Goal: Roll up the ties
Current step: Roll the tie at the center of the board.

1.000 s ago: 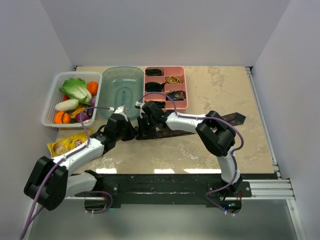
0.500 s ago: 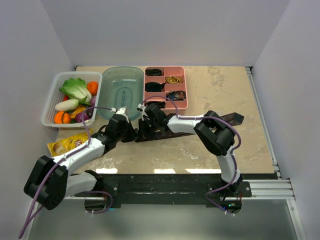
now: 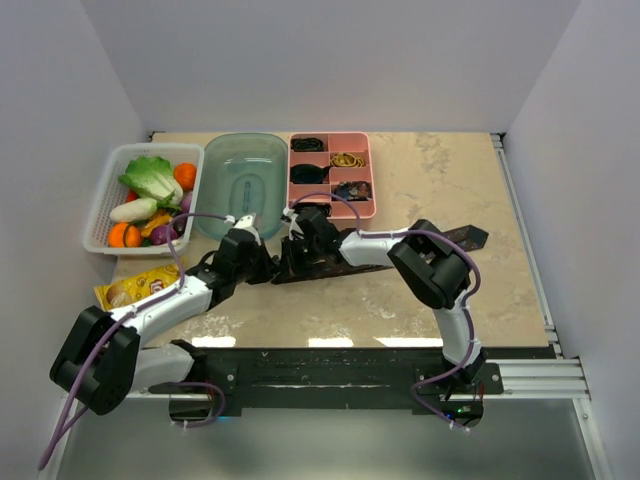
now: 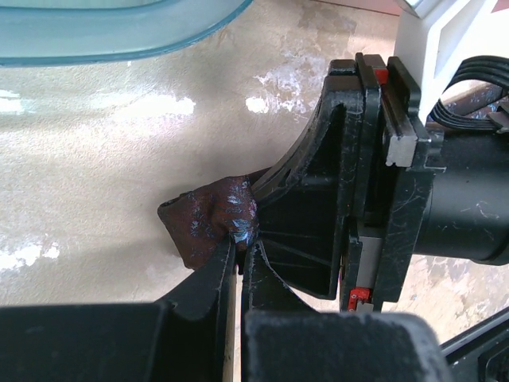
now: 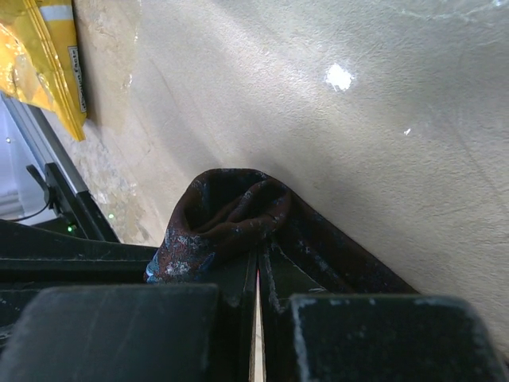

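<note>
At mid-frame of the top view, a long brown-maroon speckled fabric tie [image 3: 465,238] flat on the beige marbled table [image 3: 440,180], pointed end at centre right, left end bunched into a small roll [image 4: 211,223]. Pinched there from both sides: left gripper [image 3: 268,265] nearly closed on the roll (only a sliver between the fingers), right gripper [image 3: 290,255] likewise clamped on it [image 5: 231,208].

Upper left, a white mesh plastic basket [image 3: 100,215] full of toy vegetables. Beside it, a translucent teal plastic tub [image 3: 243,185]. Then a pink compartment tray [image 3: 370,175] with dark coiled items in several cells and a yellowish one at upper right. Below the basket, a yellow snack packet [image 3: 135,288].
</note>
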{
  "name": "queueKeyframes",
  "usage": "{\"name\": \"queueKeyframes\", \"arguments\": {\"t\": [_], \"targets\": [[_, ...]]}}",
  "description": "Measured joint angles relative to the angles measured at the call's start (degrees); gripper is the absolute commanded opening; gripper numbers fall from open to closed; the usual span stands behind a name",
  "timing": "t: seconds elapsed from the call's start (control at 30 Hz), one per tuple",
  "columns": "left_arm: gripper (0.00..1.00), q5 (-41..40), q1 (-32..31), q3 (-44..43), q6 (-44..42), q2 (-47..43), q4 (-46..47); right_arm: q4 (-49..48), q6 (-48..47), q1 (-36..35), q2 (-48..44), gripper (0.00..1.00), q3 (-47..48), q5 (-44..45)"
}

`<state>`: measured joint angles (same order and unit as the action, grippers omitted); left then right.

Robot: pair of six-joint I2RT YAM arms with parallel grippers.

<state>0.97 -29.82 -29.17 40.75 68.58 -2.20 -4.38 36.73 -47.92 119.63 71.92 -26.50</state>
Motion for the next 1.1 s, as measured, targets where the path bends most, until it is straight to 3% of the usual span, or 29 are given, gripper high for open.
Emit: {"name": "queueKeyframes", "arguments": {"t": [1.1], "targets": [[0.0,1.79,-2.75,-0.63,0.09,3.52,4.2,15.78,-9.57,-0.5,-5.46,0.0,1.57,10.64]]}}
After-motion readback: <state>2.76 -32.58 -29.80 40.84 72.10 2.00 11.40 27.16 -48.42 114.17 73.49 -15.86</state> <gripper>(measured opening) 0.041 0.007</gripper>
